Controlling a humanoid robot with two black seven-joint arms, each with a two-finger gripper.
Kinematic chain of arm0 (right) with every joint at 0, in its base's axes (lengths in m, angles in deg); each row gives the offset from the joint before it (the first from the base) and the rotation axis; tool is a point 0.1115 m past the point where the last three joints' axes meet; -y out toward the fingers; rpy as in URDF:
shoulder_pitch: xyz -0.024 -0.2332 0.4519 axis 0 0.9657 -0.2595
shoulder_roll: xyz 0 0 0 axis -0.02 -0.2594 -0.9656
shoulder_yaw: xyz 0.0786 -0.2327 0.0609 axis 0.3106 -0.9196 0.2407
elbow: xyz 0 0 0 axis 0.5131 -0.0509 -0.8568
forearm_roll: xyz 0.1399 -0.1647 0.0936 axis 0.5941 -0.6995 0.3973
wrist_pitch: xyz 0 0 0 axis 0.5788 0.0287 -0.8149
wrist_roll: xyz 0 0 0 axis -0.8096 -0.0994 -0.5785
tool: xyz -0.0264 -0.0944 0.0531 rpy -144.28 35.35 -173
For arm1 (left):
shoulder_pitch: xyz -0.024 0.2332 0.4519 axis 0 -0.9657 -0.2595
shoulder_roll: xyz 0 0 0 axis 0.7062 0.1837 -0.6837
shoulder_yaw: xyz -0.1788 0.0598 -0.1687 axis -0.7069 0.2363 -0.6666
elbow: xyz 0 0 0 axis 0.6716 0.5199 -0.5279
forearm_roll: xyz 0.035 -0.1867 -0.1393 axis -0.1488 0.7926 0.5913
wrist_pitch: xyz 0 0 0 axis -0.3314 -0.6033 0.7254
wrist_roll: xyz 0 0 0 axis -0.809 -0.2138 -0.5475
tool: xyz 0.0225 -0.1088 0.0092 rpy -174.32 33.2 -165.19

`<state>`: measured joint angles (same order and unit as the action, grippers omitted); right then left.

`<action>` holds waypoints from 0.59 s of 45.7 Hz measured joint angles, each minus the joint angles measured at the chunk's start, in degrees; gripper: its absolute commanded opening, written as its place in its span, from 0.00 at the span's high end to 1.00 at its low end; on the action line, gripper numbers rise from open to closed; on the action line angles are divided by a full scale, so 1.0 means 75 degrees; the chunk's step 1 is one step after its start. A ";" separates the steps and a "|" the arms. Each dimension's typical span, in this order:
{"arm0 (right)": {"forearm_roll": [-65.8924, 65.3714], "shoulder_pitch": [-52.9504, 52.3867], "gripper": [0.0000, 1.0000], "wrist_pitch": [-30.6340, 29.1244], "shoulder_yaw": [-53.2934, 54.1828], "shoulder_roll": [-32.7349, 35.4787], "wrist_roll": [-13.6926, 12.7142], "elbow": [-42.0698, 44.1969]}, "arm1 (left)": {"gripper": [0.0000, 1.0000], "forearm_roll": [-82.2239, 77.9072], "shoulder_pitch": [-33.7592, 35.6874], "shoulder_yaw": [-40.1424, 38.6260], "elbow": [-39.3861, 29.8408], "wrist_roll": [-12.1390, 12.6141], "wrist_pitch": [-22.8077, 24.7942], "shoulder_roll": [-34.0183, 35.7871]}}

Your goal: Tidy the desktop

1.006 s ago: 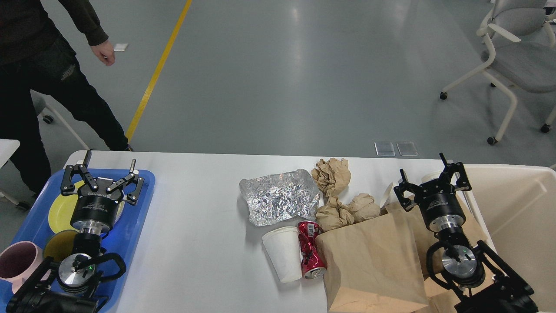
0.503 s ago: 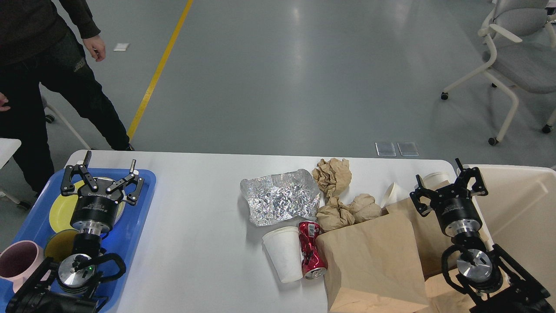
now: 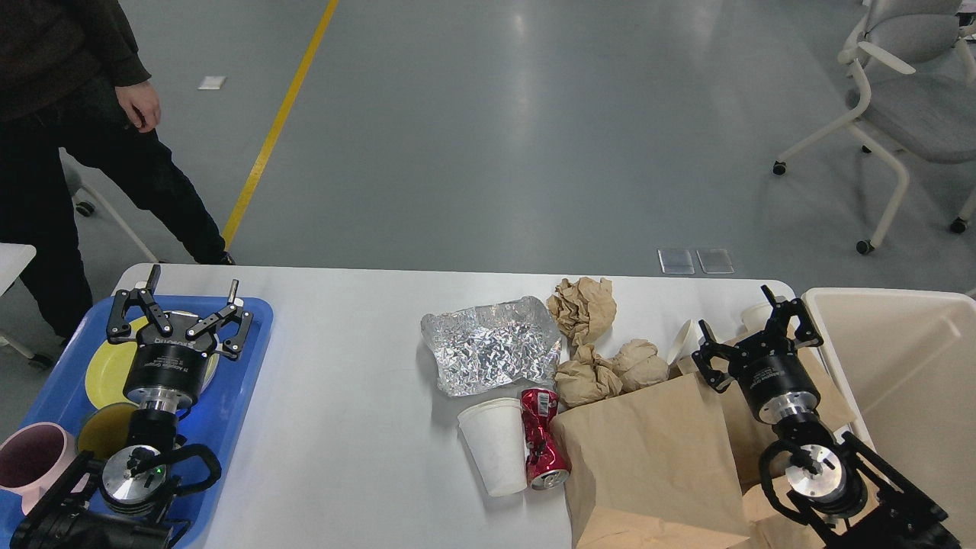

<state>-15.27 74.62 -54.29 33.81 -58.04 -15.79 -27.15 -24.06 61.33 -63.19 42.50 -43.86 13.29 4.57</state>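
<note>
The white desktop (image 3: 351, 427) carries a litter pile at centre right: a crinkled foil sheet (image 3: 492, 345), three crumpled brown paper balls (image 3: 583, 305) (image 3: 585, 379) (image 3: 642, 362), a white paper cup (image 3: 496, 446) on its side, a crushed red can (image 3: 543, 438) and a large brown paper bag (image 3: 648, 457). Two more white cups (image 3: 685, 339) (image 3: 755, 313) peek out behind the bag. My right gripper (image 3: 741, 324) hovers open and empty over the bag's far right corner. My left gripper (image 3: 187, 301) is open and empty above the blue tray (image 3: 236, 396).
The tray holds a yellow plate (image 3: 103, 370), a dark yellow bowl (image 3: 103, 428) and a pink mug (image 3: 30, 457). A cream bin (image 3: 907, 366) stands against the table's right end. A person (image 3: 61, 137) stands beyond the far left corner; an office chair (image 3: 907, 99) sits far right.
My right gripper swung right toward the bin, then came back left over the bag. The person's hand dropped and moved left. My left arm stayed still.
</note>
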 measured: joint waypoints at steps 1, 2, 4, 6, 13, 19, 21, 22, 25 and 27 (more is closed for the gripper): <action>0.0000 -0.0017 0.00 -0.0004 -0.0001 0.0028 0.0006 -0.0025 | 0.04 0.0000 0.0000 0.0000 0.0000 0.0000 0.0000 0.0000; 0.0000 -0.0030 0.00 -0.0008 -0.0001 0.0054 0.0010 -0.0053 | 0.04 0.0000 0.0000 0.0000 0.0000 0.0000 0.0000 0.0000; 0.0000 -0.0048 0.00 -0.0025 -0.0001 0.0113 0.0019 -0.0144 | 0.04 0.0000 0.0000 0.0000 0.0000 0.0000 0.0000 0.0000; 0.0000 -0.0063 0.00 -0.0037 0.0004 0.0157 0.0024 -0.0241 | 0.04 0.0000 0.0000 0.0000 0.0000 0.0000 0.0000 0.0000; -0.0005 -0.0185 0.00 0.0012 0.0025 0.0215 0.0029 -0.0466 | 0.04 0.0004 0.0000 0.0000 0.0000 -0.0008 -0.0001 0.0000; -0.0004 -0.0255 0.00 0.0090 -0.0067 0.0447 0.0018 -0.0520 | 0.04 0.0009 0.0000 0.0000 0.0000 -0.0010 -0.0002 0.0000; -0.0002 -0.0335 0.00 0.0094 -0.0185 0.0677 0.0009 -0.0520 | 0.04 0.0009 0.0000 0.0000 0.0000 -0.0011 -0.0003 0.0000; 0.0007 -0.0393 0.00 0.0082 -0.0278 0.0806 0.0008 -0.0518 | 0.04 0.0009 0.0000 0.0000 0.0000 -0.0011 -0.0003 0.0000; 0.0081 -0.0696 0.00 -0.0019 -0.0826 0.1398 0.0006 -0.0493 | 0.04 0.0010 0.0000 0.0000 0.0000 -0.0011 -0.0003 0.0001; 0.0151 -0.1034 0.00 -0.0155 -0.1424 0.1906 0.0006 -0.0473 | 0.04 0.0010 0.0000 0.0000 0.0000 -0.0011 -0.0003 0.0002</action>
<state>-14.14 66.86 -55.45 23.13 -43.74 -15.74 -30.70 -23.99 61.33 -63.19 42.50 -43.95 13.26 4.58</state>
